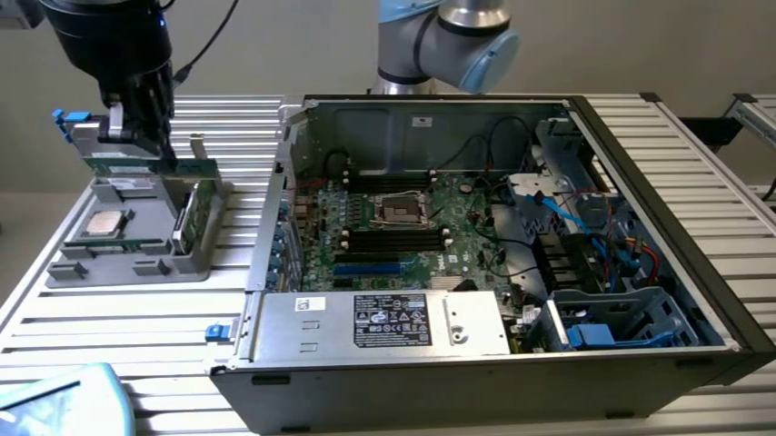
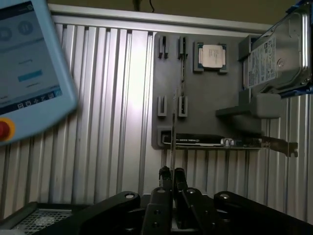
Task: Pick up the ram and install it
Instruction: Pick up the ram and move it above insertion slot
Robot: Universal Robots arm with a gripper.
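My gripper (image 1: 148, 145) hangs at the exterior view's far left, above the grey parts holder (image 1: 134, 268). It is shut on the ram (image 1: 158, 167), a long narrow green stick held level and lifted off the holder. From the wrist, the two dark fingers (image 2: 171, 172) pinch the ram (image 2: 173, 132), seen edge-on as a thin line. The open computer case (image 1: 679, 272) lies to the exterior view's right, and its motherboard (image 1: 412, 254) has dark memory slots (image 1: 391, 240) beside the processor socket (image 1: 401, 211).
The holder (image 2: 205, 107) also carries a silver processor chip (image 2: 211, 55), a hard drive (image 2: 276, 54) and a green card with a metal bracket (image 2: 220, 142). A teach pendant (image 2: 29, 73) rests on the slatted table (image 1: 122, 331). The case wall (image 1: 273, 218) stands between holder and motherboard.
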